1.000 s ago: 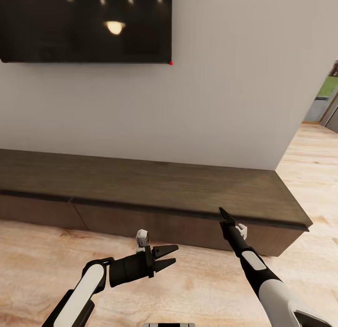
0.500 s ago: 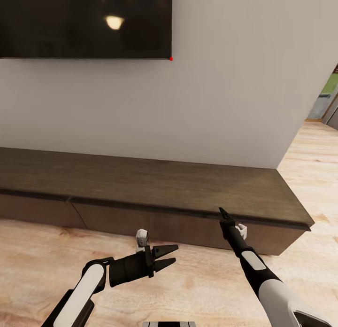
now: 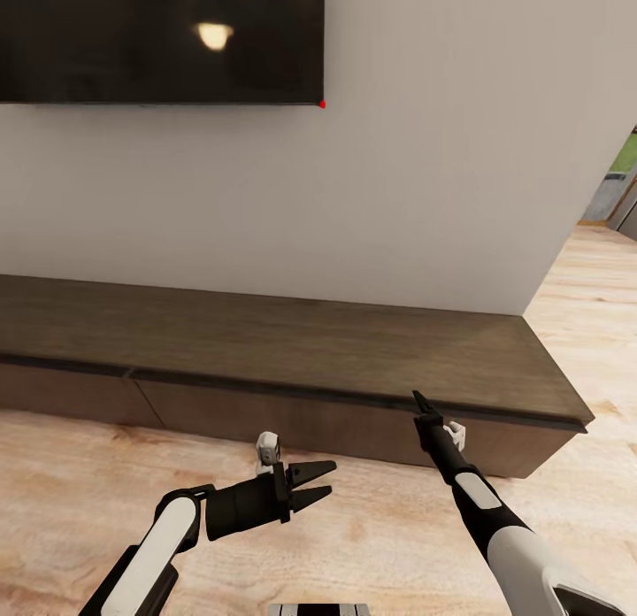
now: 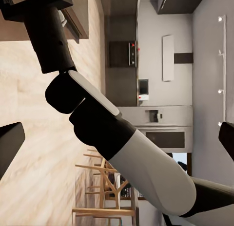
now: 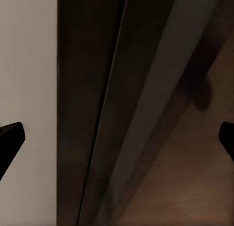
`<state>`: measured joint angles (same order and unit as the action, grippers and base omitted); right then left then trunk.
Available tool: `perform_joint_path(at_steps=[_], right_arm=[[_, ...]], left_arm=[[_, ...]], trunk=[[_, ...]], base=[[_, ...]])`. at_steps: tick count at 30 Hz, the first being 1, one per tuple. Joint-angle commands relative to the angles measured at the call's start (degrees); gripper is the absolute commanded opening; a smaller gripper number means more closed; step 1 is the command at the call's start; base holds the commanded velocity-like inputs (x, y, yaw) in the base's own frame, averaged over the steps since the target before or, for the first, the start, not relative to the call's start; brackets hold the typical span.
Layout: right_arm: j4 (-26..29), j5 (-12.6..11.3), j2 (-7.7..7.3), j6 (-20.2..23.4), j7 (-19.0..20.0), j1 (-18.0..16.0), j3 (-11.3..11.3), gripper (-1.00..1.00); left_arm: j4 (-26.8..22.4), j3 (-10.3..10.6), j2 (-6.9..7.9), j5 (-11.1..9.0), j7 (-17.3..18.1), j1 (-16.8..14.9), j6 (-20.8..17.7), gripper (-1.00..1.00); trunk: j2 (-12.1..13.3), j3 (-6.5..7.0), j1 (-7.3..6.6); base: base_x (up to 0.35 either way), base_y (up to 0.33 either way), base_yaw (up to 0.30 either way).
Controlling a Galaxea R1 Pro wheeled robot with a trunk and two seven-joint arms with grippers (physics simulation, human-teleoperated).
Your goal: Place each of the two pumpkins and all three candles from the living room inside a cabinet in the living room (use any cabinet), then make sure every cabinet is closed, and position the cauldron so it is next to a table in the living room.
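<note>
The cabinet [image 3: 310, 342] is a long, low, dark brown unit running along the white wall, and its flat drawer fronts [image 3: 265, 412] all look closed. My right gripper [image 3: 419, 398] points at the cabinet's upper front edge, almost touching it. In the right wrist view that edge [image 5: 136, 114] sits close up between the open fingertips [image 5: 10, 138]. My left gripper [image 3: 329, 476] hovers open and empty over the floor in front of the cabinet, turned toward my right forearm [image 4: 97, 123]. The pumpkins, candles and cauldron are out of view.
A black wall TV [image 3: 159, 41] hangs above the cabinet's left part. Pale wood floor [image 3: 88, 474] lies in front. The cabinet ends at a corner [image 3: 575, 417] on the right, with a passage [image 3: 610, 244] beyond it. Wooden chairs [image 4: 105, 187] appear in the left wrist view.
The whole head view has shifted slightly, with the TV and cabinet sitting a little higher in the picture. Both arms hold the same pose.
</note>
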<state>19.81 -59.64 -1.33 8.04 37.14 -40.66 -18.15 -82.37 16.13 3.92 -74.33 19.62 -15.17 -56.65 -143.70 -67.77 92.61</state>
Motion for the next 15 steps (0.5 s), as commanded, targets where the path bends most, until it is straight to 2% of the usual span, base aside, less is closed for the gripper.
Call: perform_joint_path(at_steps=[1,15], right_arm=[[-0.04,-0.57,0.01,0.59,0.21,-0.03,-0.16,1.00],[-0.04,-0.59,0.01,0.57,0.22,-0.03,-0.14,1.00]], left_arm=[[0.02,0.04,0.03,0.32,0.42,-0.03,-0.04,1.00],[0.02,0.06,-0.05,0.36,0.37,-0.03,-0.04,1.00]], trunk=[[-0.02,-0.04,-0.01],[-0.02,-0.04,-0.01]], base=[[0.000,0.000,0.000],[0.000,0.000,0.000]])
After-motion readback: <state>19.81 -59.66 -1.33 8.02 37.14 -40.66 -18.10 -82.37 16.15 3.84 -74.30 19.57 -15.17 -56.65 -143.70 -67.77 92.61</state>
